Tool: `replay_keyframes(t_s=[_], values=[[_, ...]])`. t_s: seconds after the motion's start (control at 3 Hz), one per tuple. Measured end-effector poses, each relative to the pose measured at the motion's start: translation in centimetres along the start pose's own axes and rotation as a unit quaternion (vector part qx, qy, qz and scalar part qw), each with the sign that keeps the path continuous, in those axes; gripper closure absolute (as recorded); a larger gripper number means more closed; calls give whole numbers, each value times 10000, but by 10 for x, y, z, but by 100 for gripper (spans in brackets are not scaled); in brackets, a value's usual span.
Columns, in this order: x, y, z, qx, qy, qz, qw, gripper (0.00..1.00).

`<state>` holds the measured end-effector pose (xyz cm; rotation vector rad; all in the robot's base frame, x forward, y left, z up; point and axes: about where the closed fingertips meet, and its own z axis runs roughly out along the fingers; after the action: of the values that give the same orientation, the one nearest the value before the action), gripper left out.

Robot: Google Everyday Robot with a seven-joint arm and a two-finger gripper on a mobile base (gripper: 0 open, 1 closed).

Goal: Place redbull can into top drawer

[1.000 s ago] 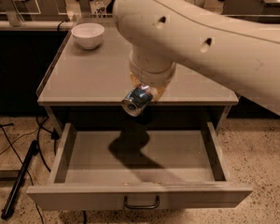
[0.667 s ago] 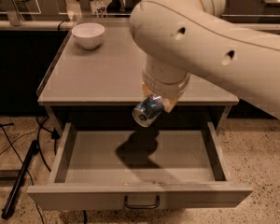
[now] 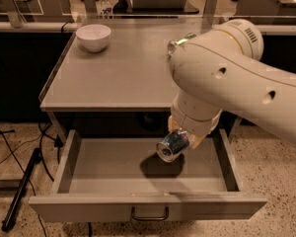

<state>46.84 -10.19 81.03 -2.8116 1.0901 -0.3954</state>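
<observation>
The top drawer [image 3: 103, 207] is pulled wide open under the grey tabletop, with its dark bar handle [image 3: 150, 215] at the front centre. My gripper [image 3: 177, 141] hangs from the big cream arm over the drawer's right-middle part. It is shut on the redbull can [image 3: 170, 146], a blue-and-silver can held tilted, silver end toward the camera, just above the drawer floor. Its shadow lies on the floor right beneath. The arm hides most of the gripper.
A white bowl [image 3: 93, 36] stands at the back left of the tabletop [image 3: 118, 78]. A greenish-silver can [image 3: 179, 41] peeks out behind the arm at the back right. Cables and a dark pole [image 3: 20, 191] lie on the floor to the left.
The arm has moved to the right and lower, carrying the can from the table's front edge down into the drawer opening. The drawer has not moved.
</observation>
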Motion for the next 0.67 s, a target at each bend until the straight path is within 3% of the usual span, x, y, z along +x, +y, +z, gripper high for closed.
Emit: replay_keyframes(t_s=[0.33,0.67], values=[[-12,0,28,357,-280,-114,9989,100],[-12,0,29,355,-281,-114,9989,100]])
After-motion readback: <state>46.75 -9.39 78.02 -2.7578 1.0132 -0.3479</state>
